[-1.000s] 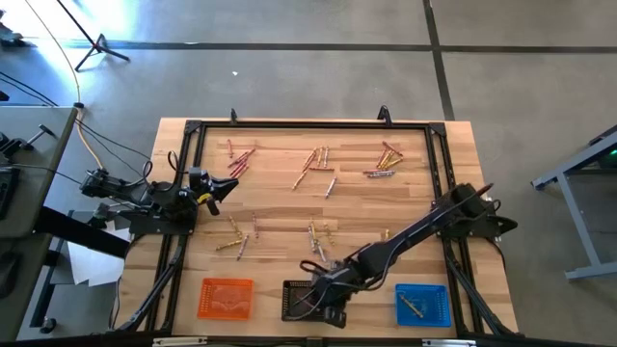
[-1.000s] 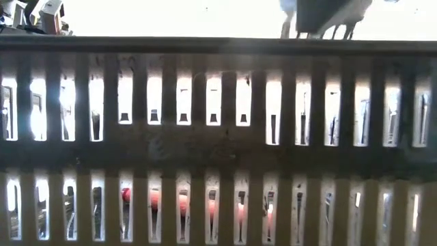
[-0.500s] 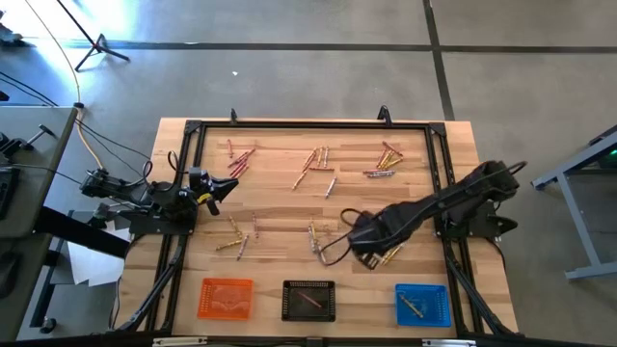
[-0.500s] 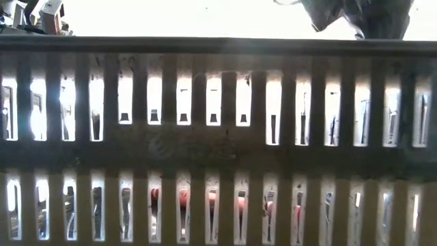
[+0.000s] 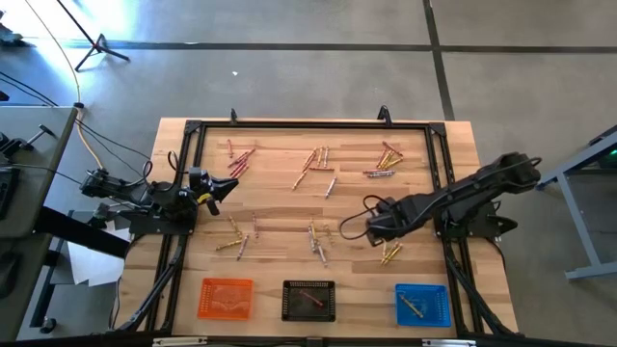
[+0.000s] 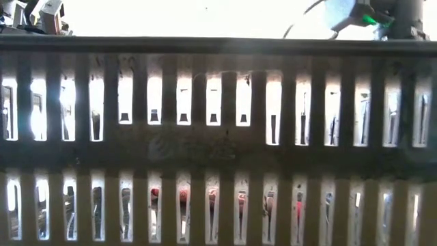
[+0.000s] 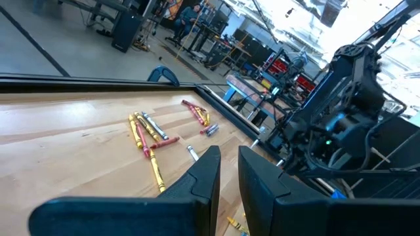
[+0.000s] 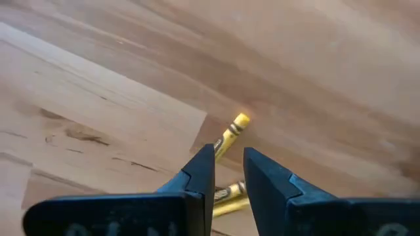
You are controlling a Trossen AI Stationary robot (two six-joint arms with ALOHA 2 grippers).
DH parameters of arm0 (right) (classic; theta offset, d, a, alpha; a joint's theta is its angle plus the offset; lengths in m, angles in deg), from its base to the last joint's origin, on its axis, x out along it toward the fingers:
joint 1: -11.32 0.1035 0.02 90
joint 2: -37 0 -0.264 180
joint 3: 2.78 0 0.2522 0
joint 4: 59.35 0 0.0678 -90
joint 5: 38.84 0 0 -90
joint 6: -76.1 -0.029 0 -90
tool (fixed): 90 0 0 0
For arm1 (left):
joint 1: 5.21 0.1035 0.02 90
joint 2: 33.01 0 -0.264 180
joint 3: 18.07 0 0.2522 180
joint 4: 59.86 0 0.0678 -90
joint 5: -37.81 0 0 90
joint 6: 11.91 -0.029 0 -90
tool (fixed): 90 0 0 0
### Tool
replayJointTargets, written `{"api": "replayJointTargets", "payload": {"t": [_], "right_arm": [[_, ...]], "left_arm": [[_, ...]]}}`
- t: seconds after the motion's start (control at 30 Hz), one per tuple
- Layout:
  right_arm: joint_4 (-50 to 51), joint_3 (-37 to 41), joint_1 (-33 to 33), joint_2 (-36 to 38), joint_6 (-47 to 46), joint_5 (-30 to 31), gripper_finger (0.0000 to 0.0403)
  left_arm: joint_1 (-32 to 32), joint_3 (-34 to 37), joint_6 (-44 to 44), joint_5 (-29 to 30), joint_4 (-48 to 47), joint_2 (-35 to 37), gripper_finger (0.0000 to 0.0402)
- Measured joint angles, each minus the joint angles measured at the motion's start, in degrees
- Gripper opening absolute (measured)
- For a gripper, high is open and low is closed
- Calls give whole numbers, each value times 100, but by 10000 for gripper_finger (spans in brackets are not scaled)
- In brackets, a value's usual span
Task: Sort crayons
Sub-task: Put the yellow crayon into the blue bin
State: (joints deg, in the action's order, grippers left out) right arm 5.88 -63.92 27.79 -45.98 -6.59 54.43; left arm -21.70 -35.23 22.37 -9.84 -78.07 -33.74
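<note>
Crayons (image 5: pixel 311 164) lie in loose clusters across the wooden table (image 5: pixel 280 202), w/ three trays along the near edge: orange tray (image 5: pixel 226 297), black tray (image 5: pixel 308 300) and blue tray (image 5: pixel 422 305), the last two w/ something small inside, prob. crayons already sorted.

Right gripper (image 5: pixel 374 224) hangs over the table's right-centre, just beside a small yellow trio (image 5: pixel 389 254) that sits a bit nearer the tray edge. In the right wrist view its fingers (image 8: pixel 200 176) stand narrow, only a slim gap, nothing between them; a yellow crayon (image 8: pixel 231 133) lies on the wood straight ahead past the tips, long axis running roughly along the line of sight, so across the way the gap opens. Judgement: gripper needs to come down over that stick and prob. turn at the wrist so the fingers close across the thin side, not along the length.

Left gripper (image 5: pixel 222 187) waits at the table's left edge, fingers (image 7: pixel 203 178) narrow too, empty; nearest cluster to it is the pinkish one (image 5: pixel 238 154). Right arm is clearly nearer the yellow trio. Low view is blocked by a slatted tray wall (image 6: pixel 218 150), so no help there.
</note>
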Motion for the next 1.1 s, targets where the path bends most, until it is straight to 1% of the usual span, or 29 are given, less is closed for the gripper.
{"api": "replayJointTargets", "payload": {"t": [0.1,0.2,0.3,0.53,0.7,1.1], "right_arm": [[-351,228,0,-29,-278,-66,67],[-565,389,0,-32,-762,-85,68],[-593,435,2,-32,-1255,-137,68],[-594,439,2,-32,-1911,-135,68],[-642,439,4,-72,-2220,-133,67],[-944,415,4,-625,-2274,-179,67]], "left_arm": [[2,0,0,0,1,0,45],[2,0,0,1,2,0,45],[2,0,0,2,2,0,45],[0,0,0,0,0,0,45],[0,0,0,0,0,0,45],[0,0,0,2,2,0,45]]}}
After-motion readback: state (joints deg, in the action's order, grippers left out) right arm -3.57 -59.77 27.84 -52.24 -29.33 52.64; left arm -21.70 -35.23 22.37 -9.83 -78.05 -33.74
